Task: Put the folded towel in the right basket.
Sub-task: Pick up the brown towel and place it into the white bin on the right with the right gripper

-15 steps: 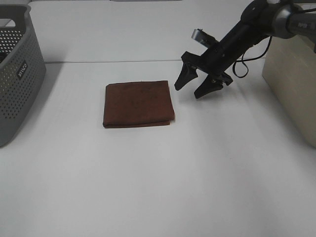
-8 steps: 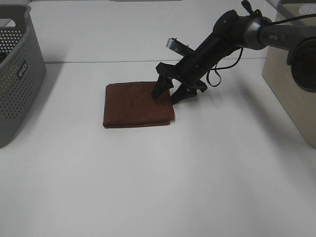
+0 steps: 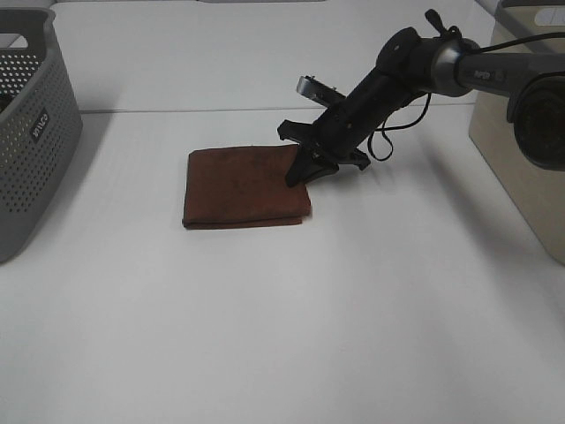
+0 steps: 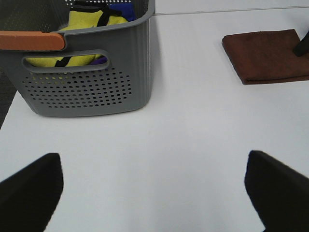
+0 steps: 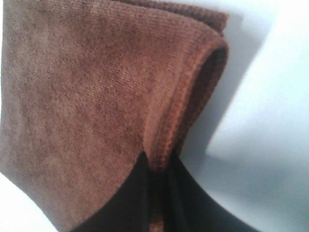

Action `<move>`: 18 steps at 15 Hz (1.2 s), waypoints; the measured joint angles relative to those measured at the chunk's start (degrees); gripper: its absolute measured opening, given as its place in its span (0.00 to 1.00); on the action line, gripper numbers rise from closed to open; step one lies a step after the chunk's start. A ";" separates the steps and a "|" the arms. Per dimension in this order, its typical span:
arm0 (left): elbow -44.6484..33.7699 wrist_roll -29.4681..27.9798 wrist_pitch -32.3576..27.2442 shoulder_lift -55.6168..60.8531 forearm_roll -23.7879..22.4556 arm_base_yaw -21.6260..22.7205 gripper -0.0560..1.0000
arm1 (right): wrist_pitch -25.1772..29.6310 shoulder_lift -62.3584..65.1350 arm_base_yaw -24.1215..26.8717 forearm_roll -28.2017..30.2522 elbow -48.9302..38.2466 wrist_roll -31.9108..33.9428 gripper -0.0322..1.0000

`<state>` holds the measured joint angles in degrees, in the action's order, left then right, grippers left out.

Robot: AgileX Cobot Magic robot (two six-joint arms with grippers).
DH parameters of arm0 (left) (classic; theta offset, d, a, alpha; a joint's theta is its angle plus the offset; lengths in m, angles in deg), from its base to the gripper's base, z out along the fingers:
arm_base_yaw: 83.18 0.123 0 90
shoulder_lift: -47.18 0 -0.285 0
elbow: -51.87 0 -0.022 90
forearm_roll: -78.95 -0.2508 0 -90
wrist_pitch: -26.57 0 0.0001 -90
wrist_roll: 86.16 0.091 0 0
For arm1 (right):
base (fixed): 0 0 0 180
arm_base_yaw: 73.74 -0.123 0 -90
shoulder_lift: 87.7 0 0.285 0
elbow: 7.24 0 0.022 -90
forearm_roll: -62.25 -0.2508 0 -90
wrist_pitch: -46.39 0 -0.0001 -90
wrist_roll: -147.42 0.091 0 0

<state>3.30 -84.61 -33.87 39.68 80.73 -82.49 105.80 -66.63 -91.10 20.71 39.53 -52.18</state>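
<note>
Left gripper (image 4: 153, 159): it hung over bare table with its two dark fingers (image 4: 30, 193) spread wide and nothing between them.
Table (image 3: 291, 336): it was white and plain, and bare across the near part of the high view.
Folded towel (image 3: 245, 187): the brown towel lay flat on the table in a neat rectangle near the middle, between the two baskets and well apart from both. Its fold faced the near side. The far right corner was raised a little off the table.
Right gripper (image 3: 298, 173): the arm reached in from the far right and sloped down to the towel's right edge. The wrist view showed the black fingers (image 5: 120, 203) drawn almost together, pinching the rolled edge of the towel (image 5: 82, 96) between them.
Grey basket (image 3: 35, 150): it was perforated and stood at the left edge of the table. The left wrist view showed a yellow cloth (image 4: 91, 21) and something blue inside it.
Beige basket (image 3: 521, 168): it stood at the right edge of the table. Only its left outer wall showed, and a bit of the inner far wall past the rim.
</note>
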 joint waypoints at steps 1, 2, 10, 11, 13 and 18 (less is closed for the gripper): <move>0.00 0.00 0.00 0.00 0.00 0.00 0.97 | 0.34 0.06 0.00 0.00 0.00 -0.11 0.06; 0.00 0.00 0.00 0.00 0.00 0.00 0.97 | 1.26 0.63 0.00 0.11 -0.06 -0.46 0.06; 0.00 0.00 0.00 0.00 0.00 0.00 0.97 | 4.76 14.09 0.00 3.67 -0.29 -2.06 0.06; 0.00 0.00 0.00 0.00 0.00 0.00 0.97 | 5.04 16.27 0.00 4.35 -0.29 -2.06 0.06; 0.00 0.00 0.00 0.00 0.00 0.00 0.97 | 5.79 20.74 0.00 6.53 -0.29 -2.06 0.06; 0.00 0.00 0.00 0.00 0.00 0.00 0.97 | 6.99 32.54 0.80 13.64 -0.29 -1.43 0.06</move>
<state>3.30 -84.61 -33.87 39.68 80.73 -82.49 112.79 -34.08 -90.30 34.35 39.25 -53.61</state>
